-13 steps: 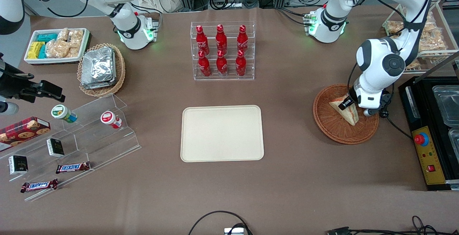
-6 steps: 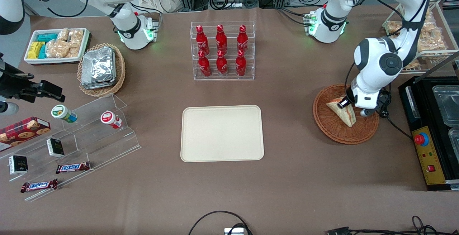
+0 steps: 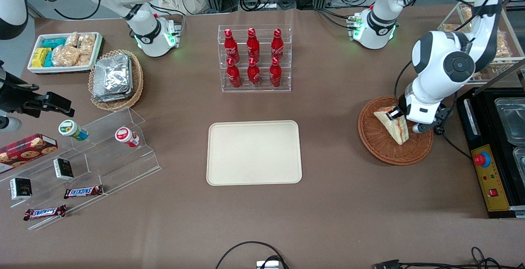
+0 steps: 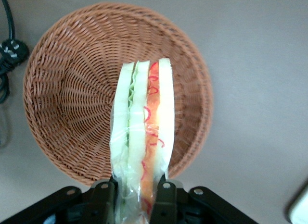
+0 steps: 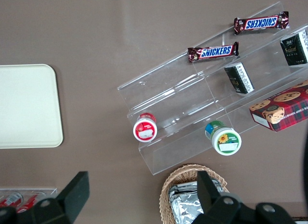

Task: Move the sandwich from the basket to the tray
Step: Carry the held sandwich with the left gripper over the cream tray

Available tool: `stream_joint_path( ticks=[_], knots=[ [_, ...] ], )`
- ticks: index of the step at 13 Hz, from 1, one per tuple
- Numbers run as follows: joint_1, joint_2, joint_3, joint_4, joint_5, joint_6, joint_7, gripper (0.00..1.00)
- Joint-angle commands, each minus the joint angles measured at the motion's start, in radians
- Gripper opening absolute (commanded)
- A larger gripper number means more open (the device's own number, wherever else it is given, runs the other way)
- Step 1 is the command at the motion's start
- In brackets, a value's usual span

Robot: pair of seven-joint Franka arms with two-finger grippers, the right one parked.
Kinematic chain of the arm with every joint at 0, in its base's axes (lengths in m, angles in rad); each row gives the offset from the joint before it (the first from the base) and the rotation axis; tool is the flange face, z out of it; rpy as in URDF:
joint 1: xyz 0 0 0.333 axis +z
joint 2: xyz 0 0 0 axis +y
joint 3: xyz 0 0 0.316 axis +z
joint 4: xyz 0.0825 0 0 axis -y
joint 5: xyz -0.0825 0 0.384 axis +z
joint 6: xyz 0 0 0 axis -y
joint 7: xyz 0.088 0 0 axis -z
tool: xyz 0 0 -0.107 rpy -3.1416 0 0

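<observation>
The sandwich (image 3: 394, 126) is a wrapped white-bread wedge with red, orange and green filling. My left gripper (image 3: 394, 115) is shut on its wide end and holds it just above the reddish-brown wicker basket (image 3: 375, 142). In the left wrist view the black fingers (image 4: 163, 195) clamp both bread faces of the sandwich (image 4: 142, 128), and my gripper (image 4: 135, 186) has the basket (image 4: 72, 99) below it with nothing else inside. The cream tray (image 3: 254, 153) lies flat at the table's middle, toward the parked arm's end from the basket. It also shows in the right wrist view (image 5: 26, 106).
A clear rack of red bottles (image 3: 254, 58) stands farther from the front camera than the tray. A black machine (image 3: 490, 154) and a wire rack of bagged snacks (image 3: 488, 43) flank the basket. An acrylic stand (image 3: 82, 162), a foil basket (image 3: 116, 79) and a white snack bin (image 3: 65, 51) lie toward the parked arm's end.
My gripper has lifted the sandwich a little out of the basket bottom, and the wrist has swung slightly. The basket and tray have not moved.
</observation>
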Motion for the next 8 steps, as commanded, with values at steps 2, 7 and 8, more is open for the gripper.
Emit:
stream_joint_path(
  ticks=[2, 7, 8],
  knots=[
    [-0.006, 0.020, -0.089, 0.133, 0.019, -0.103, 0.008, 0.28],
    [-0.006, 0.047, -0.230, 0.213, 0.019, -0.104, 0.099, 0.25],
    [-0.008, 0.055, -0.256, 0.222, 0.019, -0.103, 0.102, 0.25]
  ],
)
